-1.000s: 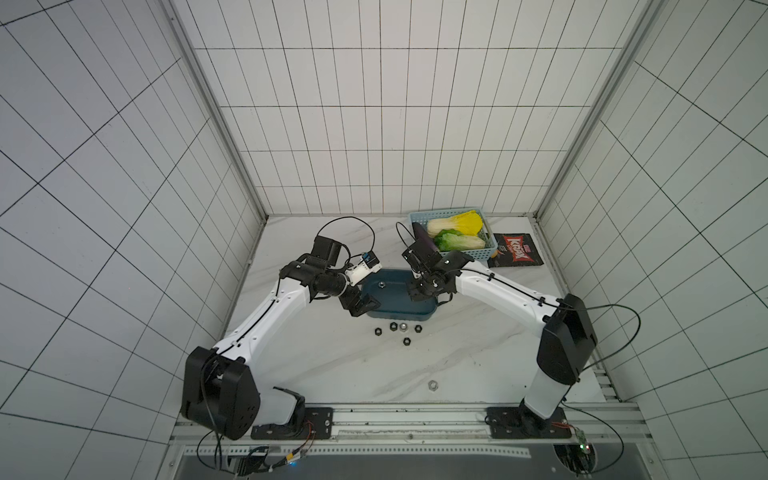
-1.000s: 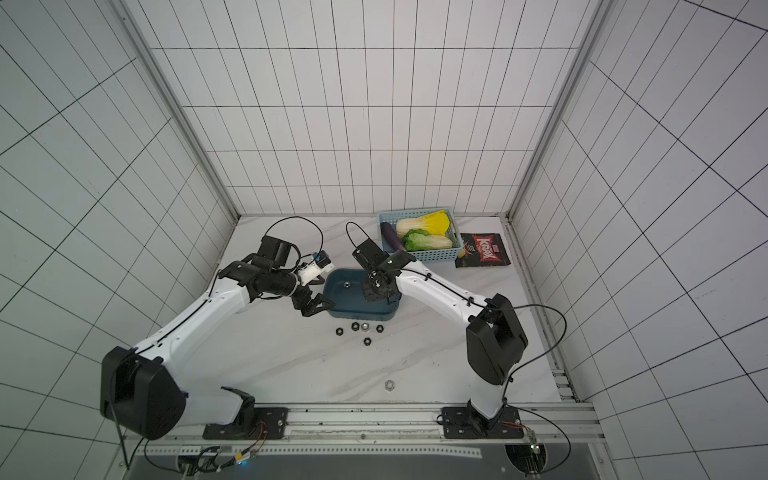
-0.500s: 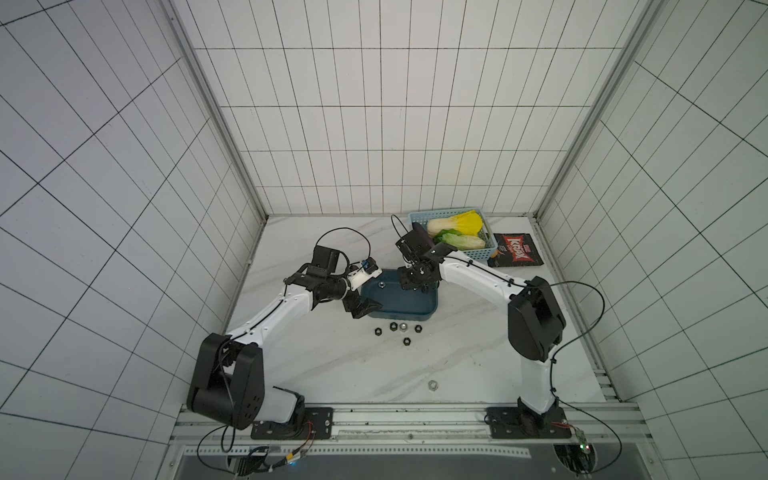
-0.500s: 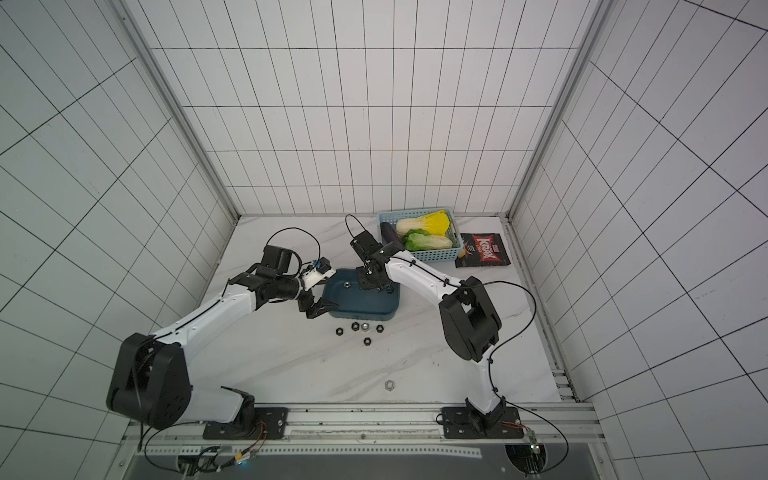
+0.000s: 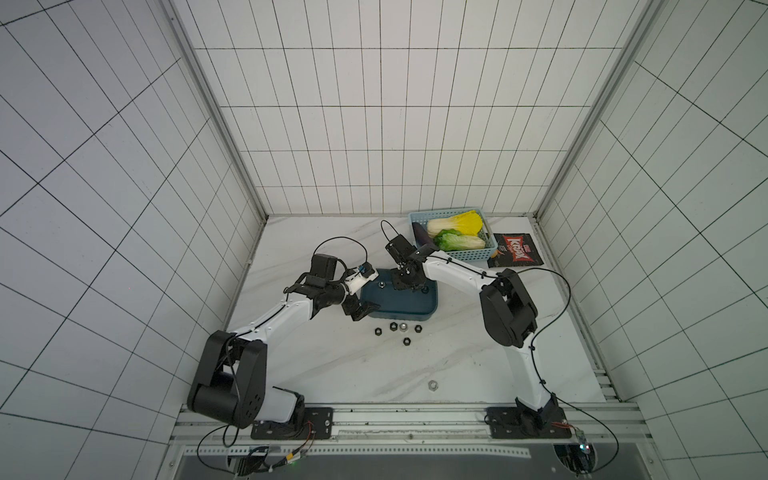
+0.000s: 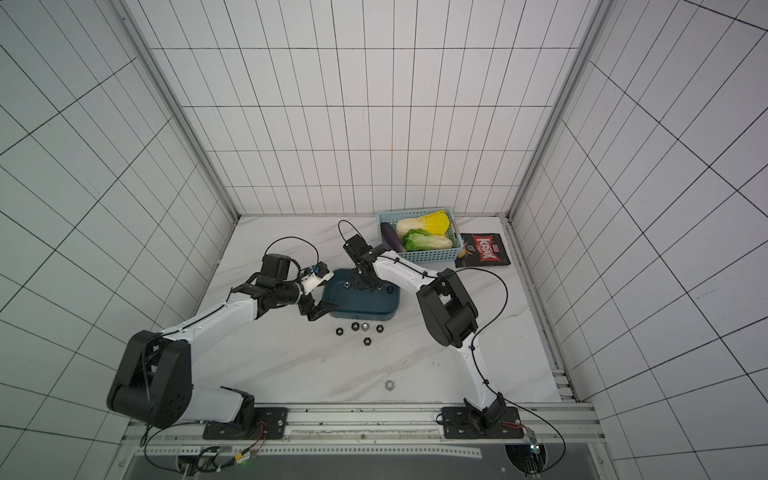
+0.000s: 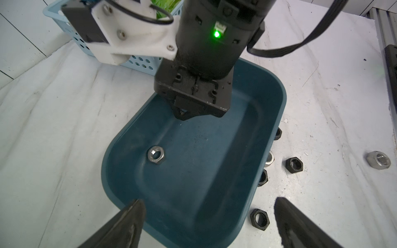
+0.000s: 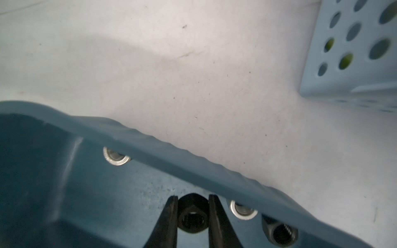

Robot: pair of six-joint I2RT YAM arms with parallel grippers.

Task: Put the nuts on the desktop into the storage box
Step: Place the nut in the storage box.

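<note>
The dark teal storage box (image 5: 399,305) (image 6: 365,305) sits mid-desktop. My right gripper (image 5: 405,282) (image 8: 193,197) hangs low inside it, shut on a black nut (image 8: 193,216). Two silver nuts (image 8: 116,158) (image 8: 242,211) and a black nut (image 8: 279,233) lie on the box floor by its far wall. My left gripper (image 5: 363,309) (image 7: 208,203) stands open over the box's near left corner, holding nothing. Several nuts lie on the desktop (image 5: 332,365) just in front of the box, black (image 5: 378,331) (image 7: 259,219) and silver (image 5: 402,327). One silver nut (image 5: 433,385) lies alone near the front edge.
A light blue perforated basket (image 5: 453,253) (image 6: 419,255) with vegetables stands behind the box on the right. A dark snack packet (image 5: 515,255) lies flat to the right of the basket. Tiled walls enclose three sides.
My right gripper has moved left across the box with the black nut still in it, and its elbow has swung inward and back. The left gripper has barely shifted.
</note>
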